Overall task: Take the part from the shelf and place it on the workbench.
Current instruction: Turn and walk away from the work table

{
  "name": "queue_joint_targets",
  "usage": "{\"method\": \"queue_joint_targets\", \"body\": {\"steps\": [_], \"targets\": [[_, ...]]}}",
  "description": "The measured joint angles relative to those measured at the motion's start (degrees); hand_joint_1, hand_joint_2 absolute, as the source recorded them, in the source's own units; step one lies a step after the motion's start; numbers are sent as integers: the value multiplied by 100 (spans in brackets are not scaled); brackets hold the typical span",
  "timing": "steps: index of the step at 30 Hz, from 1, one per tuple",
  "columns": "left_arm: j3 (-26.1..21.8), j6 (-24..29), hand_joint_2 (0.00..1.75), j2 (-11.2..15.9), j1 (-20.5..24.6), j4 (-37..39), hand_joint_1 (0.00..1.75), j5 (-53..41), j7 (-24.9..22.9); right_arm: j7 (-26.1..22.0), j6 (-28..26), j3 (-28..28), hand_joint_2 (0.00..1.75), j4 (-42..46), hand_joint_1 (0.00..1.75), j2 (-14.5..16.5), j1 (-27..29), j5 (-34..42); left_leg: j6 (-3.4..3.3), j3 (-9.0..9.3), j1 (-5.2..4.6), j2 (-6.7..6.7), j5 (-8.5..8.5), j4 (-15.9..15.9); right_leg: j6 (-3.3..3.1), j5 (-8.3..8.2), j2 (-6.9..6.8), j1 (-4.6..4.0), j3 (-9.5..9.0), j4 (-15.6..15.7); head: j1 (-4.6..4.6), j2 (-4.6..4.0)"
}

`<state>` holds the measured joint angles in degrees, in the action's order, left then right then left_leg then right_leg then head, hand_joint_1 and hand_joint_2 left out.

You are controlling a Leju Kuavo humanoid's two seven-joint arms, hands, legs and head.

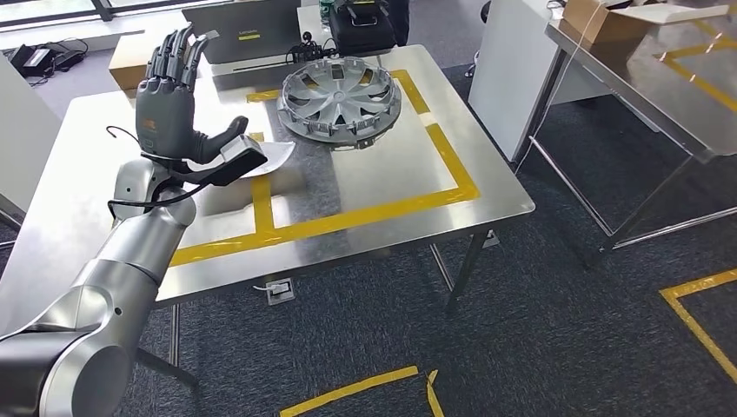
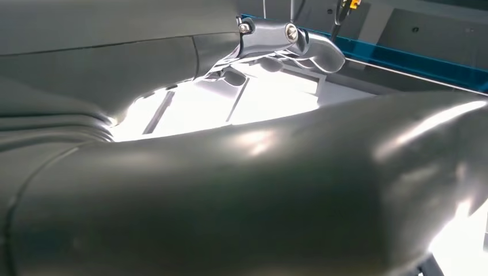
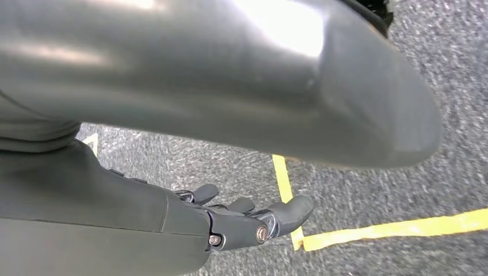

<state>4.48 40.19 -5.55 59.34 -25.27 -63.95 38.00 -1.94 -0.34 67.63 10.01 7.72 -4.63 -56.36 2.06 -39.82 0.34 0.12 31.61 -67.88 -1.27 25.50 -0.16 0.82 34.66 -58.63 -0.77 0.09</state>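
Observation:
The part, a silver wheel cover [image 1: 341, 102], lies flat on the steel workbench [image 1: 382, 178] inside the yellow tape frame at its far side. My left hand [image 1: 171, 104] is raised over the near-left part of the bench, left of the cover and apart from it. Its fingers point up, the thumb sticks out, and it holds nothing. In the left wrist view its thumb [image 2: 259, 190] looms large and the fingers [image 2: 288, 43] are spread. My right hand [image 3: 253, 221] hangs over the dark carpet, fingers loosely apart and empty.
A white sheet [image 1: 276, 155] lies on the bench by my left thumb. A cardboard box [image 1: 130, 61], a grey case [image 1: 243, 30] and a black bag [image 1: 361, 26] stand behind the bench. A second steel table [image 1: 660, 87] stands at the right. Yellow tape [image 1: 695, 300] marks the carpet.

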Motion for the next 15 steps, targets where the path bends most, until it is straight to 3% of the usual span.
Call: {"method": "queue_joint_targets", "body": {"steps": [1, 2, 3, 4, 6, 8, 9, 11, 12, 13, 15], "targets": [[0, 0, 0, 15, -13, 0, 0, -8, -10, -8, 2, 0, 0, 0, 0, 1, 1, -2, 25, -75, 12, 0, 191, -342, 0, -63, -1, 2, 81, -2, 4, 0], [0, 0, 0, 26, -27, 1, 0, -15, -18, -13, 7, 0, 0, 0, 0, 3, 2, -4, 46, -93, 25, 1, 262, -578, 7, -127, 0, 7, 166, -5, 4, 0], [0, 0, 0, 36, -38, 0, 0, -18, -26, -15, 13, 0, 0, 0, 0, 3, 3, -9, 62, -28, 37, 1, 213, -650, 20, -193, 0, 14, 255, -9, 6, 0], [1, 0, 0, 45, -43, -2, 0, -20, -32, -15, 21, 0, 0, 0, 0, 4, 3, -14, 75, 130, 50, 2, 80, -534, 42, -257, 0, 26, 341, -16, 8, 0], [2, 0, 0, 54, -38, -21, 0, -29, -49, -16, 38, 0, 0, 1, 0, 3, 2, -29, 94, 661, 70, -1, -101, 128, 110, -374, 3, 48, 491, -41, 12, 0], [5, 0, 0, 64, -38, -61, 0, -52, -69, -22, 63, 0, 0, 2, 0, 1, 2, -51, 27, 1027, 54, -31, -50, 691, 199, -486, 7, 50, 563, -50, 14, 0], [6, 0, 0, 74, -39, -77, 0, -64, -76, -27, 78, 0, 0, 2, 0, -1, 3, -61, -32, 1074, 34, -44, -5, 812, 242, -546, 12, 49, 570, -34, 14, 0], [7, 0, 0, 104, -34, -85, 0, -75, -77, -43, 102, -1, 0, 2, 0, -1, 16, -83, -167, 994, 19, -42, -82, 831, 322, -649, 22, 64, 570, 24, 20, 0], [7, 0, 0, 116, -28, -84, 0, -71, -71, -48, 112, -1, 0, 2, 0, -2, 26, -92, -227, 952, 18, -30, -144, 833, 352, -596, 25, 75, 600, 7, 20, 0], [7, 0, 0, 129, -21, -84, 0, -64, -63, -52, 123, -2, 0, 2, 0, -2, 38, -104, -279, 890, 24, -20, -218, 841, 375, -418, 24, 79, 660, -114, 16, 0], [7, 0, 0, 163, -14, -85, 0, -52, -48, -53, 142, -2, 0, 2, 0, -2, 47, -126, -341, 733, 25, -12, -374, 845, 392, 188, 22, 69, 846, -713, -2, 0]]}}
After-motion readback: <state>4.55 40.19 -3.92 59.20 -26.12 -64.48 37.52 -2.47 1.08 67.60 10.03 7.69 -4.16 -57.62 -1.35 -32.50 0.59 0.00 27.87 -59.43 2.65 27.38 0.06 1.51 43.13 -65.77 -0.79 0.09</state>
